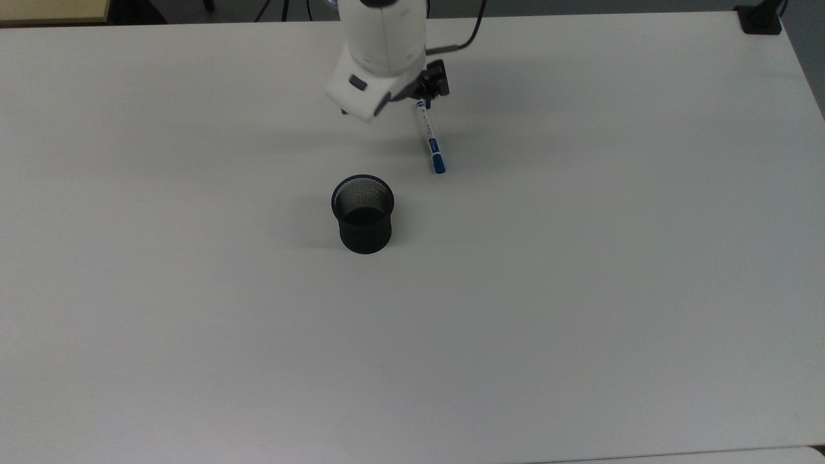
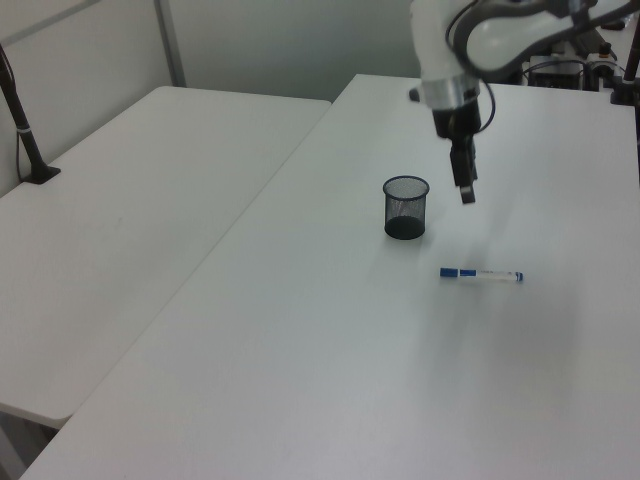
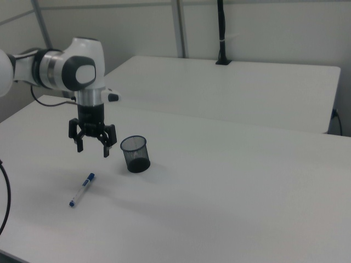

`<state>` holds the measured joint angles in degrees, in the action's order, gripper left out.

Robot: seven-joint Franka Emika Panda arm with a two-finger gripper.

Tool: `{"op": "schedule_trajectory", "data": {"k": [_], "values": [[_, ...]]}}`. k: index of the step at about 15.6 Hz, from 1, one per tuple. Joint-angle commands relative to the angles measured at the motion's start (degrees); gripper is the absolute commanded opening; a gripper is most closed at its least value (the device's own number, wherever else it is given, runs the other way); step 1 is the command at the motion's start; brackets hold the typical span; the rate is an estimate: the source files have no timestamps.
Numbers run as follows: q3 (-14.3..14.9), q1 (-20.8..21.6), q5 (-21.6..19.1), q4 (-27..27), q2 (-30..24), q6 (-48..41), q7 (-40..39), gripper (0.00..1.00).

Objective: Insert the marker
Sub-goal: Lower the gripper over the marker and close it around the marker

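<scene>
A: Where does the marker (image 1: 430, 140) sit?

B: Flat on the white bench (image 1: 580, 290), in the upper middle of the top view, running nearly up and down the frame with its blue cap at the lower end. In the left view (image 2: 481, 274) it lies level, right of centre, cap toward the left view's left. In the right view (image 3: 81, 190) it is in the lower left of the frame, slanted, cap at the upper end.

A: And the gripper (image 3: 92, 148)?

B: It hangs in the air above the bench, pointing down. In the right view its two fingers (image 3: 107, 149) are spread wide with nothing between them, above the marker and left of the black mesh cup (image 3: 135, 154). In the top view the white wrist covers most of it, and the dark gripper body (image 1: 430, 86) shows just above the marker's upper end.

A: The cup?

B: Upright, mouth open, near the middle of the top view (image 1: 363, 213), below and left of the marker, apart from it. In the left view (image 2: 405, 207) it is up and left of the marker, with the gripper (image 2: 465, 190) just to its right, raised.
</scene>
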<state>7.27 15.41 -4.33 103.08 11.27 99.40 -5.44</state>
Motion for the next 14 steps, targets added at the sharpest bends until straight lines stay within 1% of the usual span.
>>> {"op": "schedule_trajectory", "data": {"k": [1,3,6,8,10,12,14], "values": [[0.6,3.7,0.8,0.7,3.9,3.3,1.7,1.0],[0.6,4.9,1.0,0.7,5.7,3.3,1.7,1.0],[0.6,6.7,3.2,0.3,8.7,3.5,2.1,1.0],[0.6,7.4,3.3,-0.6,11.0,3.5,2.0,1.0],[0.6,7.6,3.5,-1.0,12.1,3.4,2.1,0.95],[0.6,8.1,3.5,-1.0,12.2,3.4,2.9,0.85],[0.6,8.4,3.5,-1.7,13.9,3.8,4.6,0.74]]}}
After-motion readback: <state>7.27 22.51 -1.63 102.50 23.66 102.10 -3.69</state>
